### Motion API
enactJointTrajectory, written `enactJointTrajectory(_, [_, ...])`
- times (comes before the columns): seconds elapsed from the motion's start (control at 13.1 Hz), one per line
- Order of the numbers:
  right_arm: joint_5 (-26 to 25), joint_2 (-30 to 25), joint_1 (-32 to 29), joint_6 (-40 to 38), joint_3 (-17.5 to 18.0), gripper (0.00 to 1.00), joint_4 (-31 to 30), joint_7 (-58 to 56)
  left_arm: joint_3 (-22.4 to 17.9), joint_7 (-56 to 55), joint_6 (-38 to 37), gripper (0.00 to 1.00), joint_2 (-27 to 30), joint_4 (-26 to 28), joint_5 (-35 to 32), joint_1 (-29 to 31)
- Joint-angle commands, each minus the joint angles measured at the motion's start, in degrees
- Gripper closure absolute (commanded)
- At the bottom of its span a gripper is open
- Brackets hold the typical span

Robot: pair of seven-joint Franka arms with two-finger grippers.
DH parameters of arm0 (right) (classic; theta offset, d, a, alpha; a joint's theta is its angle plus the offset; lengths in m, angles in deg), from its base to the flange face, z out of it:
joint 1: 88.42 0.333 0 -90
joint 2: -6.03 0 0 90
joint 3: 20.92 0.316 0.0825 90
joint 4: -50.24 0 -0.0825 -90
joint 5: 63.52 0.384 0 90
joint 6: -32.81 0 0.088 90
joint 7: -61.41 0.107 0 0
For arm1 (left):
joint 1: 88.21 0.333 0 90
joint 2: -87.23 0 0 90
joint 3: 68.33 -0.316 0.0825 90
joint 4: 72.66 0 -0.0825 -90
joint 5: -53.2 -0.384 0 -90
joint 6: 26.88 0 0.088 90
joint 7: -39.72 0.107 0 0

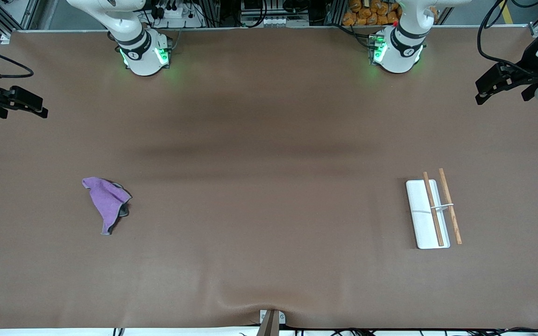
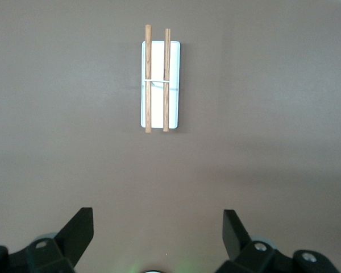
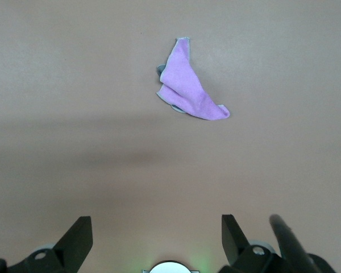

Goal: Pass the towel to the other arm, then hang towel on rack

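I see the towel lying crumpled on the bench toward the right arm's end, purple side up with a bit of grey showing at its edge. The rack sits well apart from it toward the left arm's end: white base, two wooden rods lying along it, a thin silver crossbar. My left end effector hangs over bare bench at that end, fingers spread and holding nothing. My right end effector hangs over the bench's other end, fingers likewise spread and holding nothing. Both arms wait.
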Motion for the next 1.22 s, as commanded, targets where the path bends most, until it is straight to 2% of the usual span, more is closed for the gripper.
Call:
enactJointTrajectory(0.0, [0.56, -0.95, 0.41, -0.06, -0.61, 0.0, -1.17, -0.27, -0.5, 1.06, -1.35, 0.0, 0.43, -0.88, 0.03, -0.62])
enactJointTrajectory(1.15, [0.65, -0.6, 0.5, -0.15, -0.53, 0.0, -1.61, -0.27, -0.06, 1.24, -1.79, 0.0, -1.14, -0.88, 0.64, -0.27])
